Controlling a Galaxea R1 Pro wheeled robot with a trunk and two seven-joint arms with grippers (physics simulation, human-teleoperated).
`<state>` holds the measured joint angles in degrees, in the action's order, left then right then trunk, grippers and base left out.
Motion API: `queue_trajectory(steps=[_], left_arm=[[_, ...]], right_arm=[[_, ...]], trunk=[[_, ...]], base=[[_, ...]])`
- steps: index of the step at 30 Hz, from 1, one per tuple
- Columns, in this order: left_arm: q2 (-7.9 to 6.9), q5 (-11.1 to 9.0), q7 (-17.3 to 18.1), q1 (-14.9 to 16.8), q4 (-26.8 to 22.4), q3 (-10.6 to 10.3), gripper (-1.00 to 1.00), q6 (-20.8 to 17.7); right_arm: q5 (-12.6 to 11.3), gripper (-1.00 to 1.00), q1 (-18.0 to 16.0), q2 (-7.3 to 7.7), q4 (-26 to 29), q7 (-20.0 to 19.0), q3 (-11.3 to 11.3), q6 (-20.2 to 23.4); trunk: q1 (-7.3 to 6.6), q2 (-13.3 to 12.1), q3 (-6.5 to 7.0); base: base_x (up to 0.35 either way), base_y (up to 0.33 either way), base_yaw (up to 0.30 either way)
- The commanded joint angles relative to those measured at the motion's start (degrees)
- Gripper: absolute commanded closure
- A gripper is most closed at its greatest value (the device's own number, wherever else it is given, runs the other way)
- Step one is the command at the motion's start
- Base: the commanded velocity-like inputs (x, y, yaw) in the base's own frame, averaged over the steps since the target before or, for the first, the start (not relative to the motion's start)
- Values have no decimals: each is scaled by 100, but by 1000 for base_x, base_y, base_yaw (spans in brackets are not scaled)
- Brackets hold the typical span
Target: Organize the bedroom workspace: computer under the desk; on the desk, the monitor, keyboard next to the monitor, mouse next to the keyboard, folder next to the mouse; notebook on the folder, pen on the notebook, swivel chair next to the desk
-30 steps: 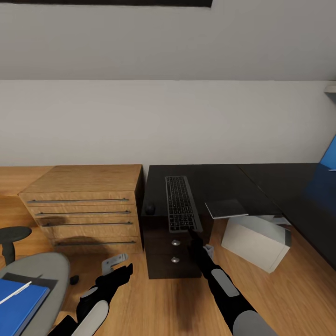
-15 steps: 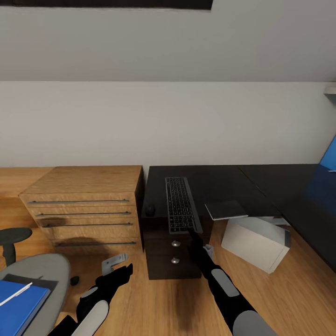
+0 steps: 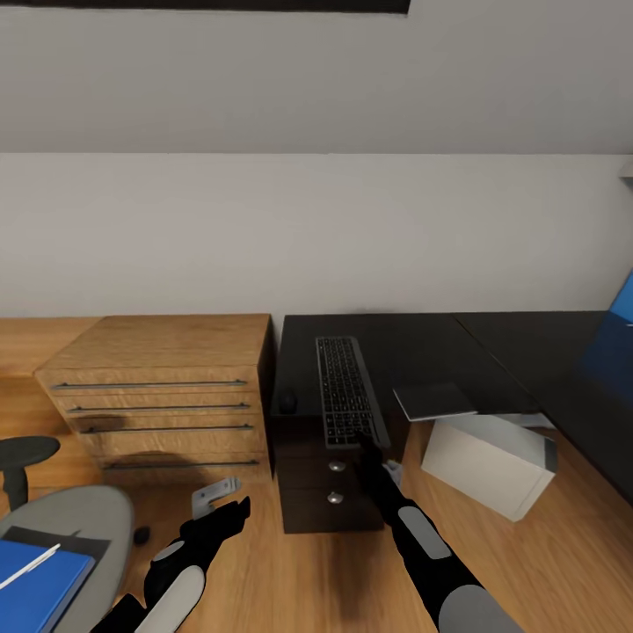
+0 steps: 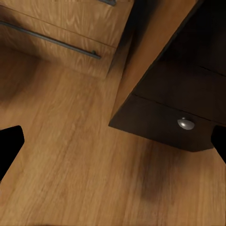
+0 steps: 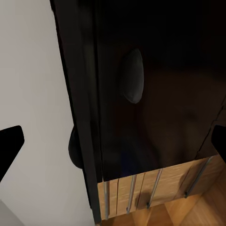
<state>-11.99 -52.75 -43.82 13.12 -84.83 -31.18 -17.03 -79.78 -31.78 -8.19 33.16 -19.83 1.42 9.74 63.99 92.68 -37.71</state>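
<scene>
The slim silver-grey keyboard w/ dark keys [image 3: 349, 392] lies lengthwise on the glossy black bench [image 3: 422, 352], near end hanging slightly over the front edge above the dark drawer unit w/ round silver knobs [image 3: 330, 492]. Right gripper [image 3: 363, 442] sits at that near end, touching or just under it; whether its jaws are apart or clamped on the keyboard I cannot tell, since the head view hides them, though the right wrist view has dark fingertips wide at both frame edges. Left gripper [image 3: 220, 508] hangs low over the wood floor [image 3: 316, 571], jaws apart, holding nothing.

Handling, as a judgement: the keyboard looks light, stiff and thin, and prob slides easily on the gloss top. Best hold is a pinch across the overhanging short end, or push it flat; lifting from one end may let it tip.

A small dark oval mouse [image 3: 287, 401] rests on the bench just beside the keyboard, towards the light-wood cabinet w/ long bar handles [image 3: 163, 387]. A thin grey flat panel [image 3: 435, 400] lies beside the keyboard on the other side. The pale grey-white boxy tower computer [image 3: 488, 462] stands on the floor under the bench.

Grey padded swivel chair [image 3: 97, 519] is well apart from the bench, carrying the bright blue flat folder [image 3: 26, 585] w/ a thin white pen [image 3: 31, 564] on it. Plain white wall [image 3: 316, 229] behind.
</scene>
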Motion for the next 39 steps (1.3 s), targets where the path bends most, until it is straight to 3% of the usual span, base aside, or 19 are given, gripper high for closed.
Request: queue_trajectory(steps=[1, 15, 19, 39], left_arm=[[-5, -22, -39, 6, -8, -11, -100, -13], [-5, -16, -39, 6, 1, -17, -100, -18], [-5, -16, -39, 6, 1, -16, -100, -14], [-5, -25, -39, 6, 1, -12, -100, -20]], right_arm=[[-58, -100, -3, 1, -2, -12, 7, 19], [-58, -100, -3, 1, -2, -12, 16, 19], [-57, -100, -3, 1, -1, -12, 16, 19], [-39, -100, -3, 1, 13, -12, 16, 21]], trunk=[[1, 3, -5], [1, 3, -5], [-87, -158, 66], [-87, -158, 66]], base=[[149, 89, 0], [58, 25, 0], [0, 0, 0], [0, 0, 0]])
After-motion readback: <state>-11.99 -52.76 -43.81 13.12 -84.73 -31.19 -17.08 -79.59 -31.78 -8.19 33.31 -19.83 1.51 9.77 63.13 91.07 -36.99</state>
